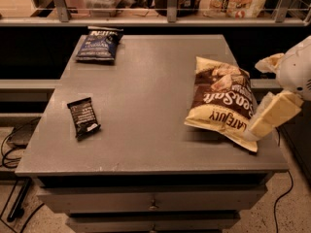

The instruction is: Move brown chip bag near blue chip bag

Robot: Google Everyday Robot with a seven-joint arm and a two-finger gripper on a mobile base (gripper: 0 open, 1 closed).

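Brown chip bag [221, 101] is on the right side of the grey table [146, 91], lying flat with its "Sea Salt" lettering upside down to the camera and its pale bottom seam toward the near edge. It's puffed and crinkled, with its near-right corner close to the table's right edge.

Over to the gripper [256, 97]: it comes in from the right of the view, its white body hanging just off the table's right side. The 2 cream fingers are spread wide, clenching nothing. The lower finger [274, 113] slants down toward the bag's near-right corner and its tip meets that corner in this view, though I cannot tell whether it actually presses on it. The upper finger [268, 62] points at the bag's far-right edge, just beside it.

Across the table, the blue chip bag [97, 45] lies at the far-left corner, flat, dark top edge pointing away. It's well apart from the brown one, with the bare tabletop between the 2.

On the near-left sits 1 small black snack-bar wrapper [83, 117], flat and slightly angled, apart from both bags.

Below the tabletop is a drawer front [153, 203] with a small knob. Behind the table runs a shelf [170, 21] holding blurred containers. Cables [9, 149] trail on the floor at left.
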